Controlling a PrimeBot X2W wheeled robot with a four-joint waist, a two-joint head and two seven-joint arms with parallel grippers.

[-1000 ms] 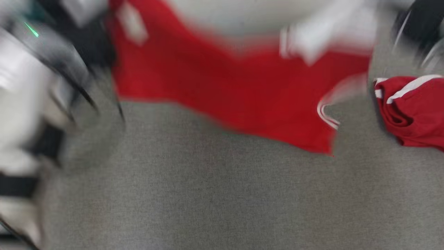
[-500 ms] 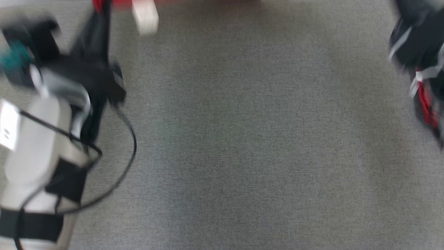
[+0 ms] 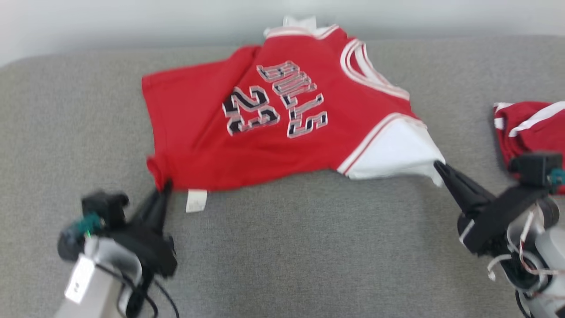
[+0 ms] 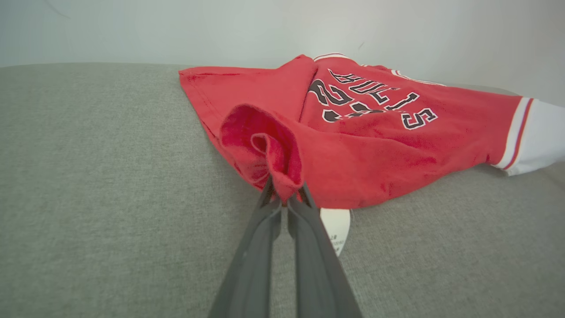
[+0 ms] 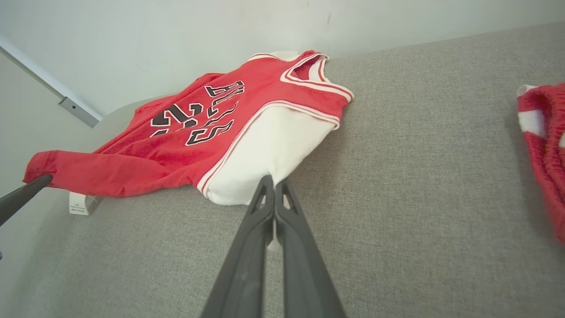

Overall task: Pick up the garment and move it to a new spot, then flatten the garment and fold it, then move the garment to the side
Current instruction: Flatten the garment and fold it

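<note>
The garment (image 3: 265, 128) is a red basketball jersey with white trim, dark lettering and a white sleeve. It lies spread across the grey cushion, number side up. My left gripper (image 3: 167, 185) is shut on its red bottom corner, which bunches up between the fingers (image 4: 282, 194). My right gripper (image 3: 438, 166) is shut on the edge of the white sleeve (image 5: 269, 145), its fingers pressed together (image 5: 273, 185). A white care label (image 3: 196, 200) hangs from the hem beside the left gripper.
A second red piece with white stripes (image 3: 529, 128) lies crumpled at the right edge of the grey upholstered surface (image 3: 309, 256). A pale wall (image 3: 132, 22) runs right behind the jersey. Bare cushion stretches toward me.
The head camera has swung a great deal. Earlier the jersey hung blurred and lifted across the top; now it lies spread on the cushion, both grippers still at its corners.
</note>
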